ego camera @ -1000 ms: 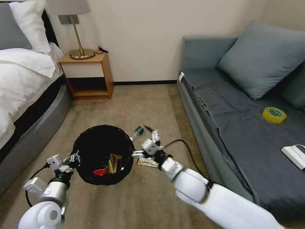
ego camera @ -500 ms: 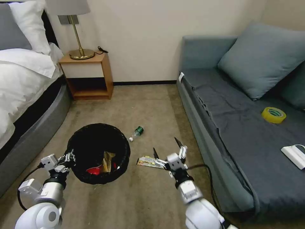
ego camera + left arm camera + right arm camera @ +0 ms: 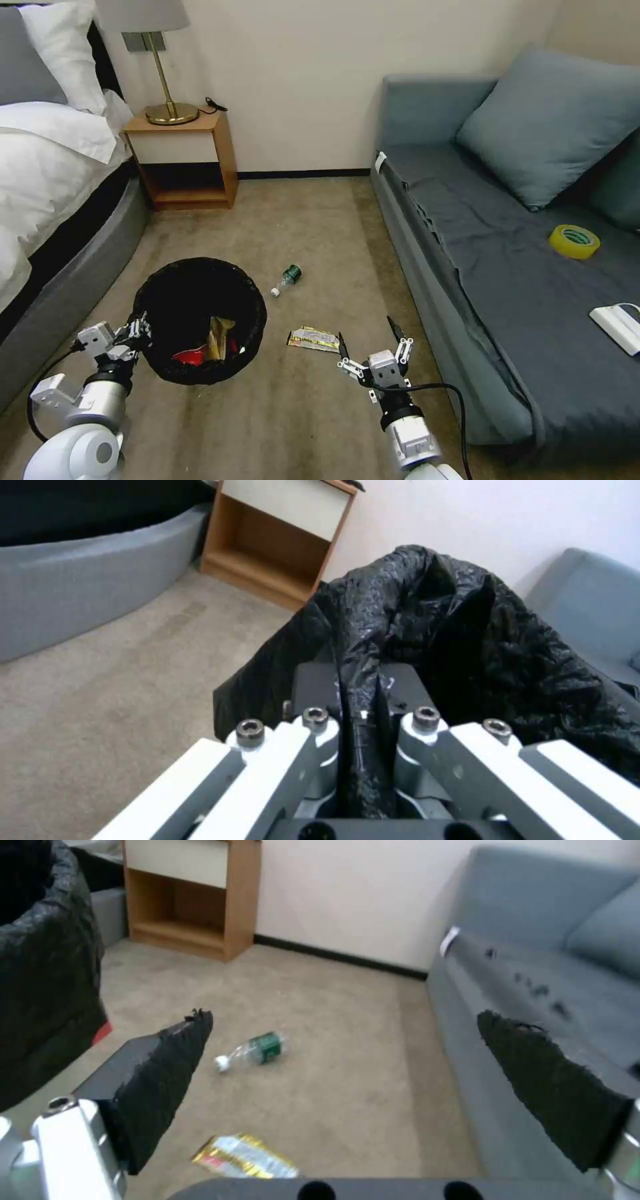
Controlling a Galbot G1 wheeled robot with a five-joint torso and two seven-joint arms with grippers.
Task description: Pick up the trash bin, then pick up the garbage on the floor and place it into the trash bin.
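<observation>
On the carpet between the bed and the sofa [image 3: 507, 280], the trash bin [image 3: 197, 320] hangs from the left gripper [image 3: 137, 331], whose fingers are pinched together on the crinkled black liner at the bin's near-left rim; the left wrist view shows plastic bunched between them, with no hard rim visible in the grip. A red-and-white carton [image 3: 190, 355] and brown paper [image 3: 217, 337] lie inside. Right of the bin, the yellow-silver snack wrapper [image 3: 313, 339] lies flat on the floor, and farther off the small green-labelled bottle [image 3: 287, 278] rests on its side. The right gripper [image 3: 371, 349] hovers just right of the wrapper, near the sofa base, fingers spread wide and empty. Likely hazards: the liner may slide or tear and the bin tilt or drop, since the hold seems to be on plastic alone; the flat wrapper offers no edge, so the pads may scrape carpet and close on nothing; the bottle may roll if nudged.
</observation>
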